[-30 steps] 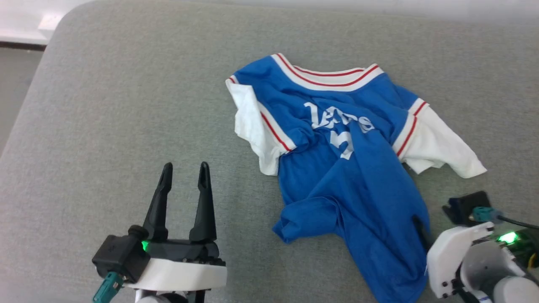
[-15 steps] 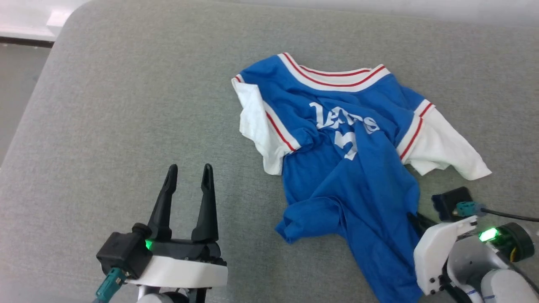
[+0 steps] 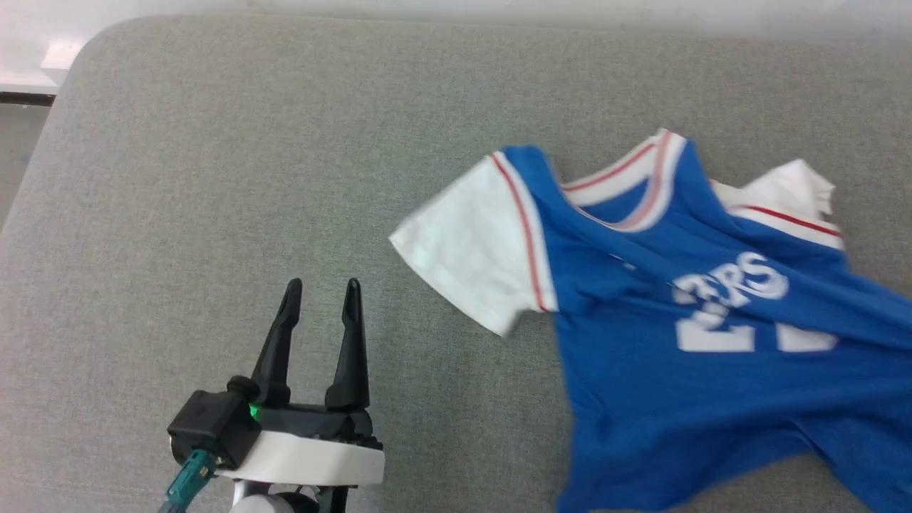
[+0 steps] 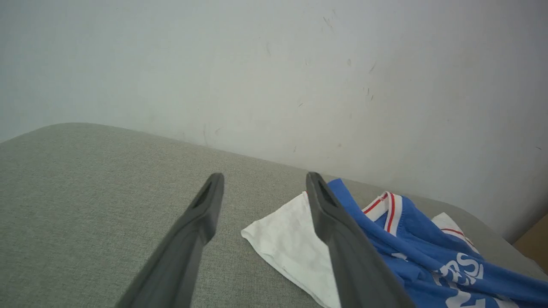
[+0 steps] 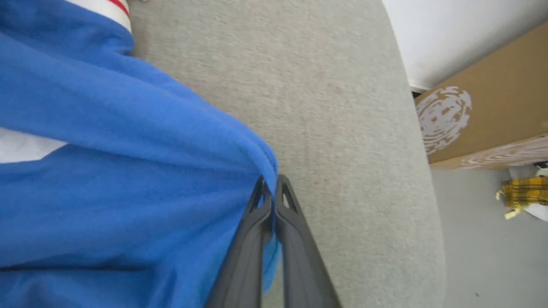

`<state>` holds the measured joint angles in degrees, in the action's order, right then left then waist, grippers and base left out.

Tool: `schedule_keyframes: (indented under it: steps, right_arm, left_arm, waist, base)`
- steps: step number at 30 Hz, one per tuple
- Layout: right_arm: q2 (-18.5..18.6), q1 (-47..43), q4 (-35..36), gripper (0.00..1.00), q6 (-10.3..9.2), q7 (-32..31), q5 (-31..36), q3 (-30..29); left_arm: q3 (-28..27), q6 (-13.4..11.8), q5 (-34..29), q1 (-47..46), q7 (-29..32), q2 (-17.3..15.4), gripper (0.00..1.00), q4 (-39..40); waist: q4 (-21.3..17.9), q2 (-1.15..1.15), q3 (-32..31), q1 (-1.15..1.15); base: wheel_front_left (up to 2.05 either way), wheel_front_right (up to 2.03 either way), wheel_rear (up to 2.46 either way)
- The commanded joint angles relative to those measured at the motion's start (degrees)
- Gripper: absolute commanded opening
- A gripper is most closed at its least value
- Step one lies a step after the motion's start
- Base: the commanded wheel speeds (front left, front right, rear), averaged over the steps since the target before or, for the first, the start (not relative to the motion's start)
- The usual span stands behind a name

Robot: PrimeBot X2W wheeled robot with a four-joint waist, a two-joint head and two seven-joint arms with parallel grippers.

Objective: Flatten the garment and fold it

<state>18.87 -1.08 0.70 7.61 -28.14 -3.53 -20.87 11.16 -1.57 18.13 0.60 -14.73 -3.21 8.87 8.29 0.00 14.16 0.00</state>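
**Garment pinched on the right, free sleeve facing the left arm**

Garment (image 3: pixel 677 356) lies on the right half of the table (image 3: pixel 214 178), print side up and blurred in the head view. Its collar (image 3: pixel 627 185) points to the far edge. The blue body runs from there toward the near right, askew to the table's edges. The lettering (image 3: pixel 741 299) slants with it.

The right fingers (image 5: pixel 293 239) are pressed together on a fold of the blue cloth. The cloth rises in a ridge to their tips, so that side looks drawn taut toward them. Which part of the edge they hold cannot be told.

One white sleeve (image 3: pixel 470 249) is spread flat and reaches out toward the left. It lies ahead and to the right of the left fingers (image 3: pixel 349 342), near them but not touching. Those fingers stand wide apart and hold nothing, above bare table.

The coming move likely turns on this. The left arm is the nearer one to the loose sleeve side, and would need to go forward and right to take it while the right side stays pinned.

The table is covered in grey woven cloth with rounded corners. A pale scuffed wall (image 4: pixel 274 64) stands behind it. Off the right end are a brown box (image 5: pixel 492 107) and grey floor (image 5: pixel 471 256).
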Motion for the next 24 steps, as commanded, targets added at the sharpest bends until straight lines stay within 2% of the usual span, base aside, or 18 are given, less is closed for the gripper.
schedule_keyframes:
  steps: [1, 2, 3, 4, 7, 11, 15, 19, 24]
  right_arm:
    - [0.8, -1.0, -0.9, 0.00, -0.12, 1.1, 1.6, -2.0]
    - [0.8, -1.1, -1.6, 0.23, -0.12, 1.8, 1.9, -3.1]
    - [0.3, -1.0, -2.1, 0.73, -0.12, 2.5, 2.0, -3.7]
    - [-0.2, -0.6, -2.4, 1.00, -0.12, 3.3, 2.0, -3.9]
    - [-2.3, 1.0, -1.5, 1.00, -0.12, 6.0, 1.1, -3.2]
    - [-4.9, 2.7, 3.3, 1.00, -0.12, 8.0, 0.0, -0.4]
    - [-7.5, 3.3, 11.4, 1.00, -0.12, 7.3, -2.8, 5.8]
    - [-6.8, 1.3, 13.9, 1.00, -0.12, 3.2, -5.0, 14.4]
    - [-4.5, 0.5, 9.4, 1.00, -0.12, -2.9, -6.7, 23.4]
  left_arm:
    - [-0.2, 0.3, -0.2, -0.2, -0.3, 0.2, 1.00, -0.4]
    - [-0.2, 0.4, -0.2, -0.1, -0.3, 0.2, 1.00, -0.6]
    - [-0.3, 0.5, -0.2, 0.0, -0.3, 0.2, 1.00, -0.7]
    - [-0.3, 0.5, -0.2, 0.1, -0.3, 0.2, 1.00, -0.9]
    - [-0.4, 0.7, -0.2, 0.3, -0.3, 0.1, 1.00, -1.2]
    - [-0.3, 0.7, -0.3, 0.6, -0.3, -0.1, 1.00, -1.4]
    - [-0.1, 0.7, -0.2, 0.8, -0.3, -0.2, 1.00, -1.4]
    - [0.5, 0.9, 0.1, 0.7, -0.3, -0.2, 1.00, -1.7]
    - [1.2, 1.1, 0.4, 0.1, -0.3, -0.1, 1.00, -2.0]
  waist:
    - [0.1, 0.00, -0.1, 0.00]
    - [0.2, 0.00, -0.1, 0.00]
    - [0.2, 0.00, -0.2, 0.00]
    - [0.2, 0.00, -0.4, 0.00]
    - [0.1, 0.00, -0.9, 0.00]
    - [0.0, 0.00, -1.5, 0.00]
    - [-0.3, 0.00, -2.0, 0.00]
    - [-0.2, 0.00, -2.1, 0.00]
    - [0.7, 0.00, -1.5, 0.00]
  base:
    - [0.00, 0.00, 0.00]
    - [0.00, 0.00, 0.00]
    - [0.00, 0.00, 0.00]
    - [0.00, 0.00, 0.00]
    - [0.00, 0.00, 0.00]
    - [0.00, 0.00, 0.00]
    - [0.00, 0.00, 0.00]
    - [0.00, 0.00, 0.00]
    - [0.00, 0.00, 0.00]
